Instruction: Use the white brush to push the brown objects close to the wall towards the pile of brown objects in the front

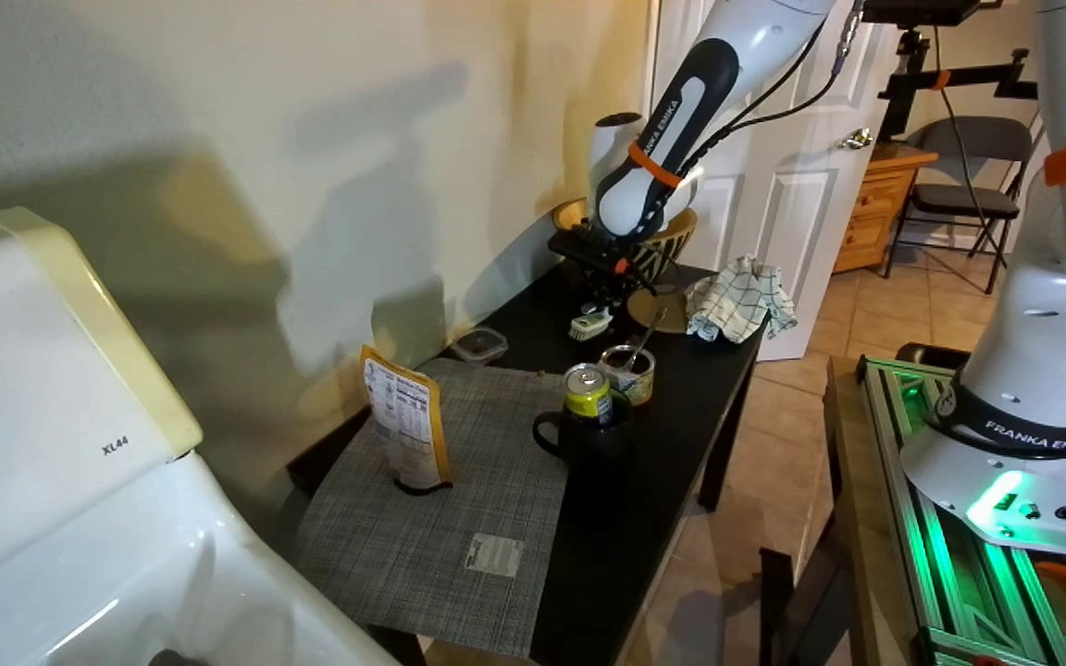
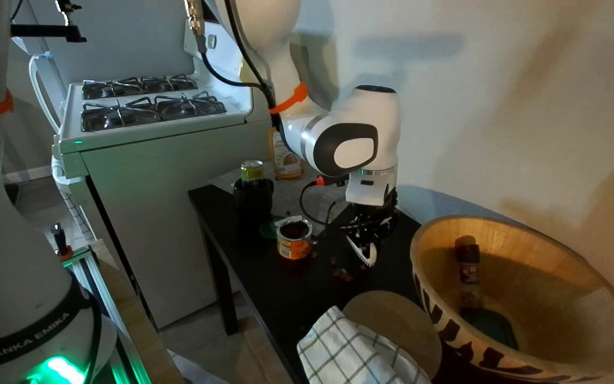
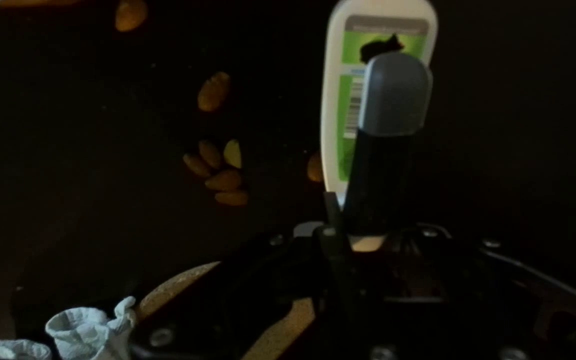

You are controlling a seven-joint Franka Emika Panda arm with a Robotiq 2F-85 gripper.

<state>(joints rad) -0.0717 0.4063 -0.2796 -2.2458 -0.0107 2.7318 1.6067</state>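
Note:
My gripper [image 3: 373,230] is shut on the white brush [image 3: 346,107], whose pale handle runs down between the fingers. In both exterior views the gripper [image 2: 373,234] hangs low over the black table, with the brush's pale bristles [image 2: 360,252] at the tabletop. Left of the brush, in the wrist view, several brown objects form a small pile [image 3: 224,181]. One brown object [image 3: 314,167] lies right at the brush's left edge, partly hidden by it. Two more, a brown object [image 3: 214,92] and a farther one [image 3: 131,15], lie apart. The cream wall [image 2: 499,133] rises behind the table.
A large wooden bowl [image 2: 552,288] stands against the wall. Near it lie a round tan mat [image 2: 392,325] and a checked towel [image 2: 360,352]. Toward the stove are an opened tin [image 2: 293,242] with a spoon, a black mug [image 2: 253,202] holding a can, and an upright pouch [image 1: 403,421].

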